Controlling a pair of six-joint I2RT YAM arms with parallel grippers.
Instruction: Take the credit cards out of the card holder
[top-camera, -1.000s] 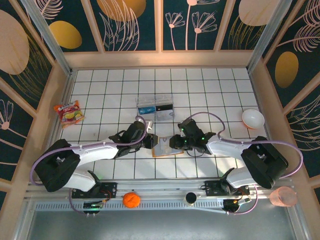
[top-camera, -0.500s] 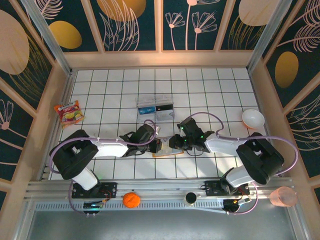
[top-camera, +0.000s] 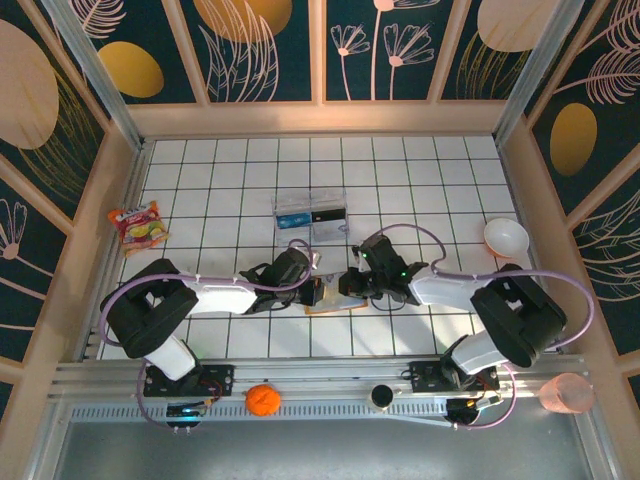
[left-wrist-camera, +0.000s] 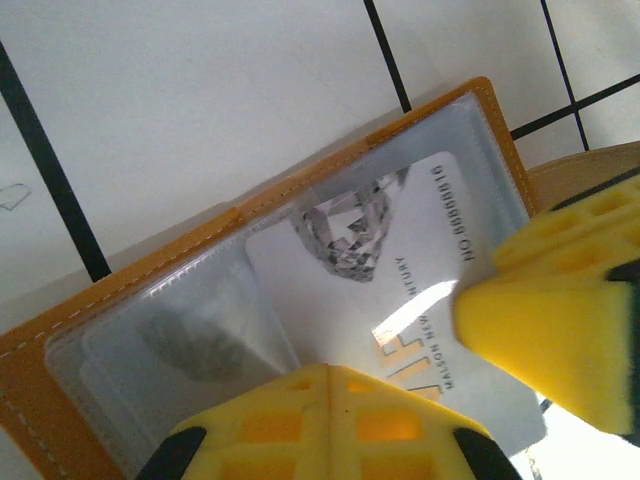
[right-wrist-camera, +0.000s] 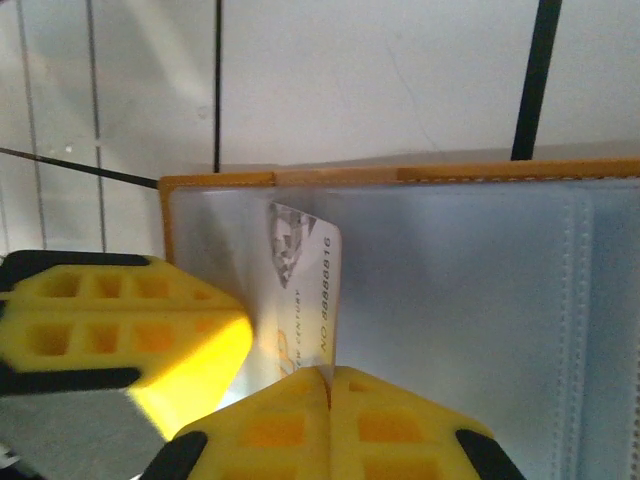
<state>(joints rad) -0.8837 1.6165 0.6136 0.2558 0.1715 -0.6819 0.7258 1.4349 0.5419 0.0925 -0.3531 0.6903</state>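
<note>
Top: holder lies open on the counter between the closed left fingers and closed right fingers.
Left wrist: card out of its pocket, lengthwise toward the fingertips.
Right wrist: the card's end meets the fingertips.

The card holder is matt orange leather with stitched edges, its pockets clear glossy plastic. The credit card is smooth plastic catching glare. The desk is smooth white tile.
</note>
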